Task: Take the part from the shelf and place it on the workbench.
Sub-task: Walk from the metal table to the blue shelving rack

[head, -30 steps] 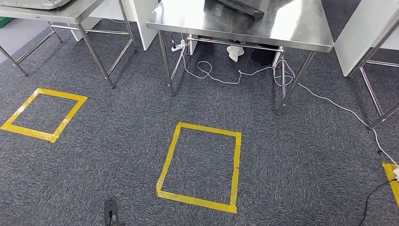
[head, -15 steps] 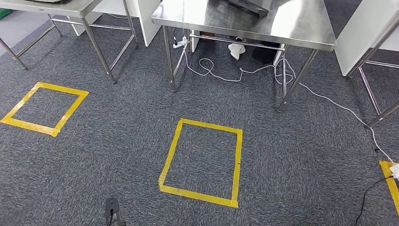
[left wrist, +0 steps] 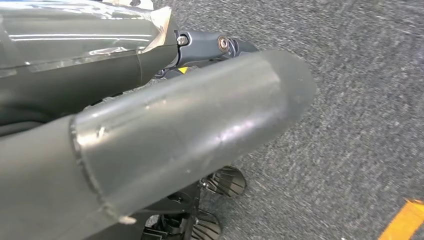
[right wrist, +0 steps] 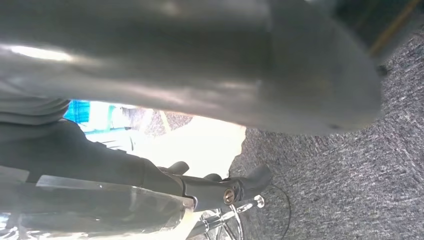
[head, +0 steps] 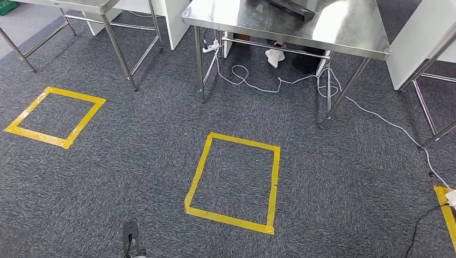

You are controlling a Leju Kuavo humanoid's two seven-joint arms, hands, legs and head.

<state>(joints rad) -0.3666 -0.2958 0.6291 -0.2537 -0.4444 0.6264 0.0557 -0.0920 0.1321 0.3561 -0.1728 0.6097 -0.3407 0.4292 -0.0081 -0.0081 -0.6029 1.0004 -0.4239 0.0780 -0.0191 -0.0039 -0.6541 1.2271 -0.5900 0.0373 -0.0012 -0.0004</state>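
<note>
Both arms hang beside the body for walking; whether the left hand or right hand holds anything, I cannot tell; the table stands upper centre.

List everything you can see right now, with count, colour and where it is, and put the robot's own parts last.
Steel tables: two, silver; one ahead, one far left.
Tape squares: two, yellow; one on the carpet centre, one to the left.
Tape piece: one, yellow, at the right edge.
Cable: one, white, from under the centre table toward the right.
Cable: one, black, lower right.
Panels: two, white, behind the tables.
Carpet: grey, whole floor.
Left hand: grey thumb, near the carpet.
Right hand: grey thumb, blurred.
</note>
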